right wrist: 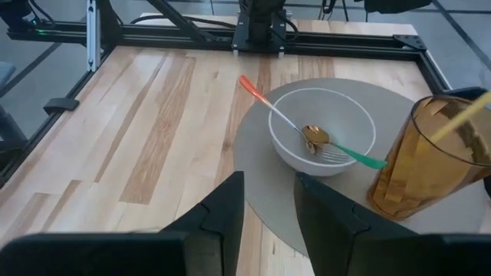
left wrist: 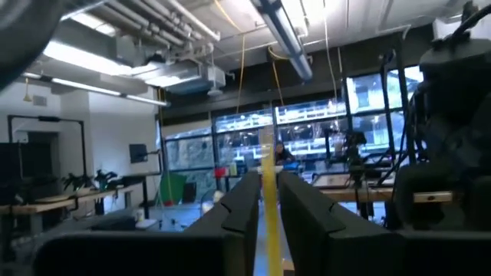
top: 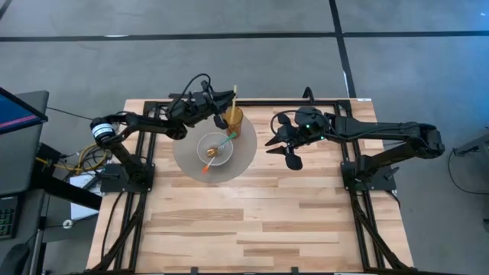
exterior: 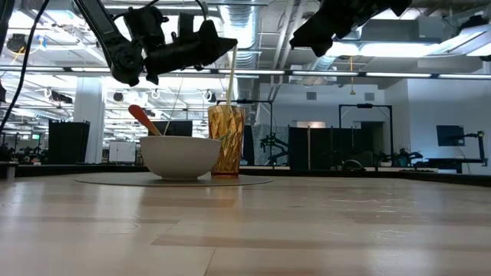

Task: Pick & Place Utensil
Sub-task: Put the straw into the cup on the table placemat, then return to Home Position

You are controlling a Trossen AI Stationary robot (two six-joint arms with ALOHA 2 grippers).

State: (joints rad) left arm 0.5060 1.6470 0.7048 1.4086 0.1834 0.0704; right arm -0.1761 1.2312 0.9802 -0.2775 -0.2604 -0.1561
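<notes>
Arms reached in from the desk's two sides. Left gripper (top: 226,103) hung over the amber ribbed plastic cup (top: 233,119) near the far edge, its fingers (left wrist: 244,201) closed on a thin pale yellow stick (exterior: 230,75) standing in the cup. Right gripper (top: 280,147) hovered beside the round grey mat (top: 244,156), fingers apart, empty. A white bowl (right wrist: 323,127) on the mat held an orange-handled fork (right wrist: 269,107) and a green-handled spoon (right wrist: 350,156). No legible writing showed.
</notes>
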